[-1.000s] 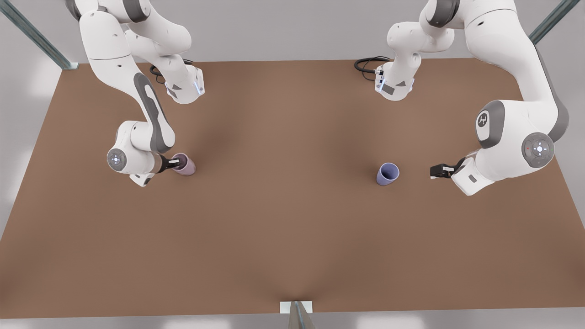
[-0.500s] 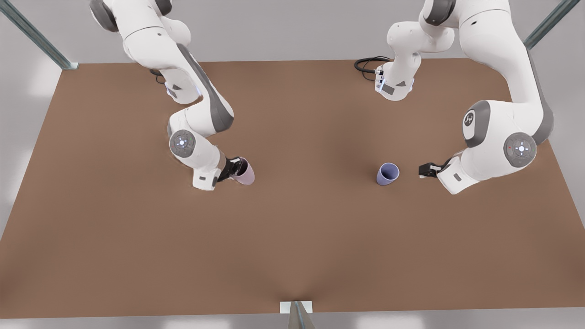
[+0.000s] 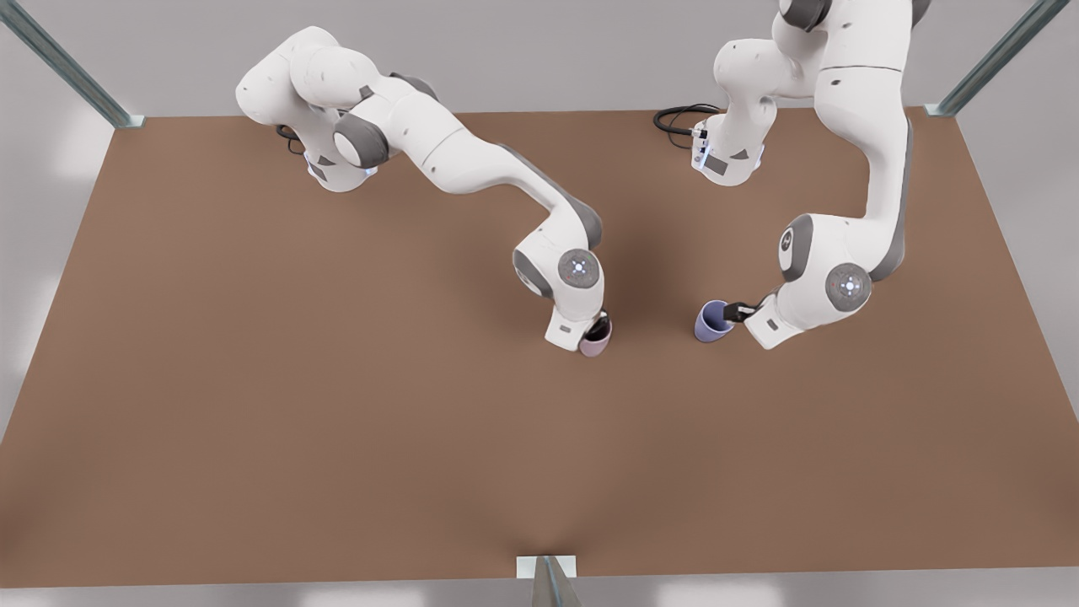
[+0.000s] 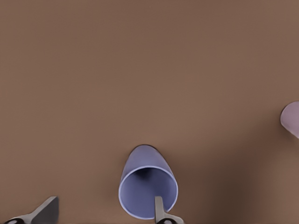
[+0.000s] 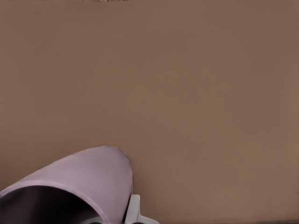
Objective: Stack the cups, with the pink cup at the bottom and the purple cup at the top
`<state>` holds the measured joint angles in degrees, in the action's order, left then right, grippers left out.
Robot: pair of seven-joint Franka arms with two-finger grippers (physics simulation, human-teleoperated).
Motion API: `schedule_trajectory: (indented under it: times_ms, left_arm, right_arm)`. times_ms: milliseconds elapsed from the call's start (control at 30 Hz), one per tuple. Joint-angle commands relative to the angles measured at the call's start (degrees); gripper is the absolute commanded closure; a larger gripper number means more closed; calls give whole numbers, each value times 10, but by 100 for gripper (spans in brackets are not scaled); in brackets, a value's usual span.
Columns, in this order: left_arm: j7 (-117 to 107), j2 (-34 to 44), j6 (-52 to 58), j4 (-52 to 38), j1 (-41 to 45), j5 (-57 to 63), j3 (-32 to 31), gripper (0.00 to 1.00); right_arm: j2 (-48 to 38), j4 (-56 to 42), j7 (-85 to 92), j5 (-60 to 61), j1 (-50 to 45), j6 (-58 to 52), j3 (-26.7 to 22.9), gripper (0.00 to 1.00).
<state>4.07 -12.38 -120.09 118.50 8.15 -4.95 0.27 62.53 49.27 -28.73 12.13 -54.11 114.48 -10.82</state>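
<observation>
The pink cup (image 3: 595, 340) hangs near the table's middle with my right gripper (image 3: 597, 324) shut on its rim, one finger (image 5: 133, 210) outside the wall (image 5: 79, 179). I cannot tell whether it touches the table. The purple cup (image 3: 711, 323) stands upright a short way toward the front view's right. My left gripper (image 3: 738, 312) is open at its rim: one finger (image 4: 159, 211) reaches inside the purple cup (image 4: 145, 184), the other finger (image 4: 45, 212) stands well outside it. The pink cup (image 4: 292, 119) also shows at the edge of the left wrist view.
The brown table (image 3: 337, 438) stretches wide on all sides of the cups. Both arm bases, with a black cable coil (image 3: 679, 118), sit at the far edge. Metal frame posts (image 3: 67, 67) stand at the back corners, and a bracket (image 3: 546, 566) at the front edge.
My right gripper has carried the pink cup from the front view's left to near the middle. My left gripper has moved in from the front view's right and reached the purple cup's rim.
</observation>
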Motion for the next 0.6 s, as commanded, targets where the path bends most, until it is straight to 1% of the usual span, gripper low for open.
schedule_trajectory:
  times_ms: [0, 167, 200, 233, 267, 333, 433, 467, 500, 533, 567]
  left_arm:
    - [-4, 4, -124, 32, 4, -1, 0, 0]
    - [-4, -4, -125, 67, 7, -1, 0, 0]
    - [-4, -4, -145, 84, 7, -2, -1, 0]
    - [-4, -5, -161, 96, 7, -2, 0, 0]
    - [-4, -6, -161, 98, 7, -3, 0, 0]
    - [-4, -16, -161, 102, 7, -3, 0, 0]
    - [-3, -28, -156, 108, 7, -5, 0, 0]
    - [-3, -32, -155, 107, 7, -20, 0, 12]
    - [-2, -32, -155, 107, 8, -28, 0, 28]
    - [-1, -31, -155, 107, 7, -28, 0, 43]
    - [-1, -33, -157, 107, 7, -28, -1, 51]
  right_arm:
    - [0, -1, -333, -3, 0, 7, -4, 79]
    - [0, 5, -333, -3, 3, 7, -3, 77]
    - [0, 6, -332, -3, 3, 7, -3, 62]
    - [0, 6, -331, -3, 5, 5, -4, 42]
    - [0, 6, -331, -3, 5, 5, -4, 37]
    - [0, 8, -331, -2, 6, 3, -4, 33]
    - [-1, 8, -331, -2, 6, 1, -5, 33]
    - [-2, 8, -330, -2, 6, 0, -5, 33]
    - [-3, 8, -330, -2, 6, 1, -5, 33]
    - [-4, 8, -330, -2, 8, 1, -3, 33]
    - [-5, 8, -330, -2, 9, 0, -3, 33]
